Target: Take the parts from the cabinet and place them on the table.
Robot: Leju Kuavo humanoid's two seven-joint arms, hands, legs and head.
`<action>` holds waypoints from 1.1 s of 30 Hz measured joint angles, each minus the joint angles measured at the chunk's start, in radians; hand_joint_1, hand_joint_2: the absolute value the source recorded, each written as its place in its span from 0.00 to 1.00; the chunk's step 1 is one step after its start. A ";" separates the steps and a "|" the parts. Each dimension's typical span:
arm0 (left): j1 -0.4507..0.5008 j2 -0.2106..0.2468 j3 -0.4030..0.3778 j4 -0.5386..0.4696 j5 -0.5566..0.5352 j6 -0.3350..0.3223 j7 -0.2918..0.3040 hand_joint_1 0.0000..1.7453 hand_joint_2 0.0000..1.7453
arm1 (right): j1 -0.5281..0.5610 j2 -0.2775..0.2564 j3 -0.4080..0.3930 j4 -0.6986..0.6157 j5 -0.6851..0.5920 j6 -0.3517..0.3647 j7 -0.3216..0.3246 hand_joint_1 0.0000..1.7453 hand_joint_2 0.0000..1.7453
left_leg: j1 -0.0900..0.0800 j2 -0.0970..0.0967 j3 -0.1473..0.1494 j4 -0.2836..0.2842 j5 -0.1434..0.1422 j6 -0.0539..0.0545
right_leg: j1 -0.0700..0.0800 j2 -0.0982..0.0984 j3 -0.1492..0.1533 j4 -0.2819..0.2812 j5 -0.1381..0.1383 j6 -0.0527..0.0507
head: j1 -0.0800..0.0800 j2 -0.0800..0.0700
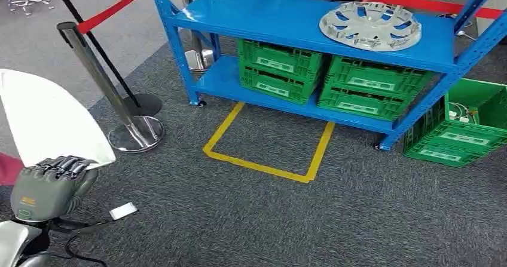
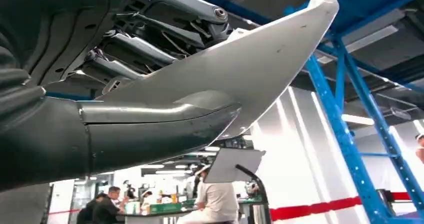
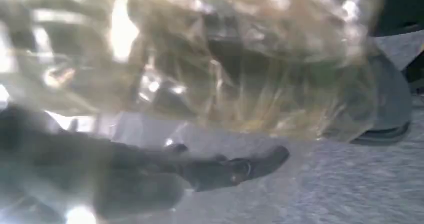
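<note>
Left hand [image 1: 51, 183] has fingers clamped over the edge of a white curved panel [image 1: 48, 117], carried low off the blue rack [image 1: 287, 22], likely table-bound; right hand's [image 3: 150, 179] finger state I cannot tell, blurred behind crinkly clear plastic [image 3: 210, 48].

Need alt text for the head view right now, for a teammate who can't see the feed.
The robot's left hand grips a large white curved panel at the lower left, over grey carpet. Ahead stands a blue shelving rack with a silver wheel cover on its upper shelf and green crates below; a yellow taped outline marks the floor before it.
</note>
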 joint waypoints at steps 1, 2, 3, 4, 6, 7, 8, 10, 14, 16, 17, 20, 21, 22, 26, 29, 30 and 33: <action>-0.001 0.000 -0.001 0.000 0.002 0.000 -0.001 0.94 1.00 | -0.003 -0.003 0.000 -0.002 0.000 0.000 0.005 0.00 0.00 | 0.000 0.001 -0.003 0.003 0.009 -0.006 | 0.001 0.000 0.052 -0.095 -0.032 -0.004 | 0.000 0.000; -0.004 0.000 -0.003 0.000 0.006 0.000 -0.001 0.94 1.00 | -0.007 -0.003 -0.001 -0.003 0.000 0.000 0.005 0.00 0.00 | 0.001 0.003 -0.009 0.002 0.024 -0.011 | 0.003 0.002 0.044 -0.098 -0.040 -0.006 | -0.002 0.000; -0.005 0.000 -0.005 0.000 0.010 0.000 -0.002 0.94 1.00 | -0.007 -0.003 -0.001 -0.003 0.000 0.000 -0.004 0.00 0.00 | 0.004 0.003 -0.012 -0.002 0.037 -0.018 | 0.006 0.002 0.032 -0.087 -0.034 -0.012 | -0.001 0.000; -0.004 0.000 -0.007 0.000 0.011 0.000 -0.003 0.94 1.00 | -0.003 -0.003 0.000 -0.006 0.001 0.000 -0.006 0.00 0.00 | 0.001 0.001 -0.016 -0.006 0.054 -0.025 | 0.003 0.000 0.018 -0.086 -0.019 -0.019 | 0.000 0.000; -0.001 0.000 -0.008 0.000 0.012 0.000 -0.003 0.94 1.00 | -0.005 -0.003 0.001 -0.006 0.002 -0.002 -0.009 0.00 0.00 | 0.006 -0.002 -0.036 0.030 -0.044 -0.034 | -0.001 -0.007 -0.013 -0.082 0.007 -0.033 | -0.003 -0.001; -0.001 0.000 -0.008 0.000 0.012 0.000 -0.003 0.94 1.00 | -0.003 -0.002 0.002 -0.006 0.002 -0.005 -0.002 0.00 0.00 | 0.009 -0.002 -0.042 0.094 -0.126 -0.040 | 0.000 -0.012 -0.030 -0.080 0.021 -0.040 | -0.006 0.000; 0.000 -0.001 -0.009 0.000 0.012 0.000 -0.003 0.94 1.00 | -0.003 -0.002 0.003 -0.006 0.002 -0.005 -0.001 0.00 0.00 | 0.011 -0.002 -0.049 0.166 -0.184 -0.044 | 0.002 -0.015 -0.047 -0.077 0.033 -0.041 | -0.004 -0.001; 0.001 -0.001 -0.010 0.001 0.011 0.000 -0.003 0.94 1.00 | -0.004 -0.002 0.003 -0.006 0.002 -0.006 0.000 0.00 0.00 | 0.013 -0.002 -0.058 0.307 -0.211 -0.051 | 0.004 -0.017 -0.087 -0.061 0.056 -0.041 | -0.005 0.000; 0.000 -0.002 -0.014 0.001 0.011 0.000 -0.003 0.94 1.00 | -0.006 0.001 0.003 -0.005 0.003 -0.003 0.000 0.00 0.00 | 0.013 -0.003 0.093 0.182 -0.096 -0.043 | 0.004 -0.017 -0.171 -0.012 0.089 -0.033 | -0.006 0.000; -0.003 -0.001 -0.014 0.001 0.011 0.000 -0.004 0.94 1.00 | -0.006 0.003 0.003 -0.005 0.004 0.000 0.000 0.00 0.00 | 0.008 -0.007 0.201 0.014 -0.165 -0.025 | 0.008 -0.017 -0.189 0.005 0.102 -0.024 | -0.003 0.000; -0.004 -0.002 -0.015 0.001 0.011 0.000 -0.006 0.94 1.00 | -0.007 0.003 0.003 -0.005 0.004 0.000 0.000 0.00 0.00 | 0.005 -0.006 0.195 0.010 -0.168 -0.020 | 0.007 -0.017 -0.196 0.006 0.113 -0.018 | -0.005 0.000; -0.006 -0.002 -0.017 0.001 0.012 0.000 -0.009 0.94 1.00 | -0.007 0.004 0.003 -0.005 0.004 0.000 -0.005 0.00 0.00 | 0.012 0.002 0.162 -0.004 -0.139 0.004 | 0.003 -0.012 -0.221 0.012 0.121 0.000 | -0.006 -0.001; -0.008 -0.002 -0.018 0.001 0.012 0.000 -0.009 0.94 1.00 | -0.004 0.004 0.003 -0.005 0.004 0.000 -0.007 0.00 0.00 | 0.011 0.003 0.145 -0.004 -0.127 0.013 | 0.003 -0.005 -0.237 0.034 0.071 0.004 | -0.005 0.000; -0.008 -0.003 -0.019 0.001 0.013 0.000 -0.010 0.94 1.00 | -0.004 0.005 0.004 -0.005 0.004 0.000 -0.007 0.00 0.00 | 0.011 0.004 0.129 -0.004 -0.114 0.019 | 0.000 -0.001 -0.257 0.084 0.002 0.008 | 0.004 0.000; -0.007 -0.005 -0.027 0.001 0.033 0.000 -0.024 0.94 1.00 | -0.005 0.006 0.004 -0.004 0.005 0.000 -0.002 0.00 0.00 | 0.010 0.004 0.059 -0.003 -0.063 0.013 | -0.004 -0.001 -0.296 0.321 -0.036 0.018 | 0.007 -0.001; -0.007 -0.009 -0.034 0.002 0.033 0.000 -0.031 0.94 1.00 | -0.005 0.006 0.005 -0.003 0.008 0.000 -0.001 0.00 0.00 | 0.012 0.005 0.014 0.001 -0.028 0.002 | -0.011 -0.001 -0.185 0.208 0.081 0.021 | 0.006 0.000; -0.007 -0.010 -0.034 0.001 0.033 0.000 -0.036 0.94 1.00 | -0.005 0.008 0.006 -0.003 0.010 0.001 0.000 0.00 0.00 | 0.010 0.004 0.012 0.004 -0.019 -0.005 | -0.013 -0.001 -0.096 0.092 0.042 0.020 | 0.008 0.000; -0.012 -0.013 -0.034 0.001 0.033 0.000 -0.051 0.94 1.00 | -0.009 0.008 0.005 0.000 0.013 0.002 0.001 0.00 0.00 | 0.009 0.004 0.004 0.014 0.005 -0.019 | -0.008 0.001 -0.009 -0.063 -0.025 0.008 | 0.008 0.000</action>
